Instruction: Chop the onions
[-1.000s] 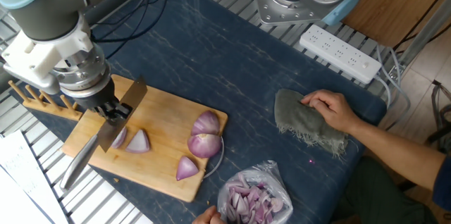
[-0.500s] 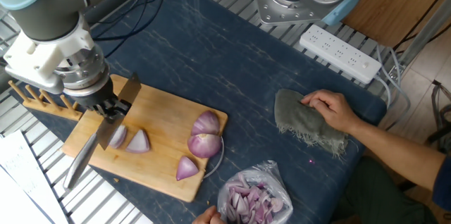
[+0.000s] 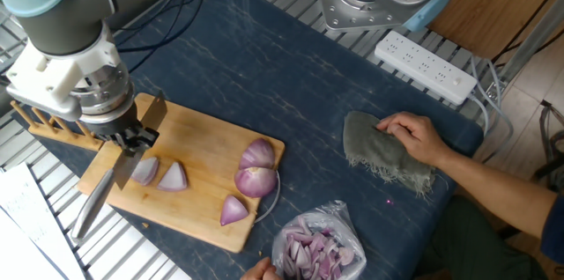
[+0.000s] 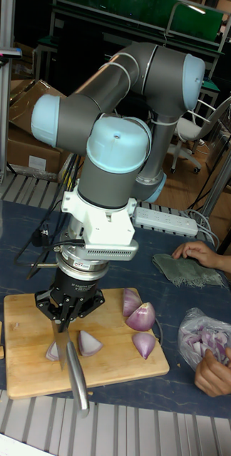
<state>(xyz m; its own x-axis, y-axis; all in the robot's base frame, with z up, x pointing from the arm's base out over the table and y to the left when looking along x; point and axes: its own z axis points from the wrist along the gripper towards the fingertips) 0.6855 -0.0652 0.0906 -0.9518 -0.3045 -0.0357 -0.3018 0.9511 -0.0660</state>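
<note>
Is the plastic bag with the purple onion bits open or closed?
Open. The bag's mouth gapes upward, baring the onion bits inside; a hand holds its edge.

Robotics lab or workshop, UR5 arm (image 4: 122, 85) bolted to a desk (image 3: 291, 95), cardboard boxes (image 4: 19, 121), power strip (image 3: 426, 67), metal shelving behind

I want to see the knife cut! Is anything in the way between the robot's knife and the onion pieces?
Nothing visible is in the way. The gripper holds the knife right over the small onion slice at the cutting board's left end. The other onion pieces lie uncovered farther right, and the person's hand rests on a cloth off the board.
</note>
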